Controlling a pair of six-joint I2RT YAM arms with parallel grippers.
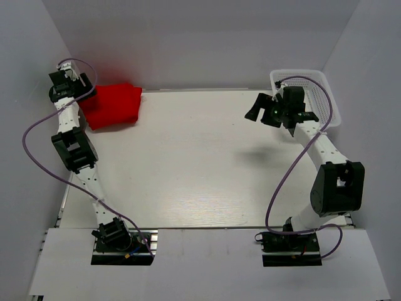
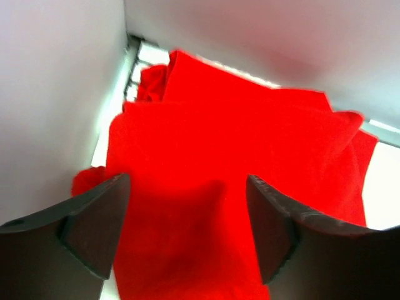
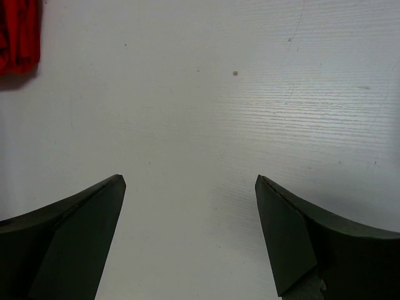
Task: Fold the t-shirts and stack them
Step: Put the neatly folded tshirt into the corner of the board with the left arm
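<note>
A stack of folded red t-shirts (image 1: 114, 105) lies in the table's back left corner, against the walls. In the left wrist view the red t-shirts (image 2: 231, 137) fill most of the frame, with folded layers showing at the far edge. My left gripper (image 1: 88, 88) hovers over the stack's left part, and the left gripper (image 2: 187, 219) is open with only red cloth seen below the gap. My right gripper (image 1: 258, 108) hangs open above bare table at the back right; between the tips of the right gripper (image 3: 190, 212) is nothing. A strip of red t-shirt (image 3: 19, 34) shows at the far left of that view.
A white mesh basket (image 1: 329, 94) stands at the back right corner, behind the right arm. White walls close the table at the back and on both sides. The white tabletop (image 1: 200, 163) lies between the two arms.
</note>
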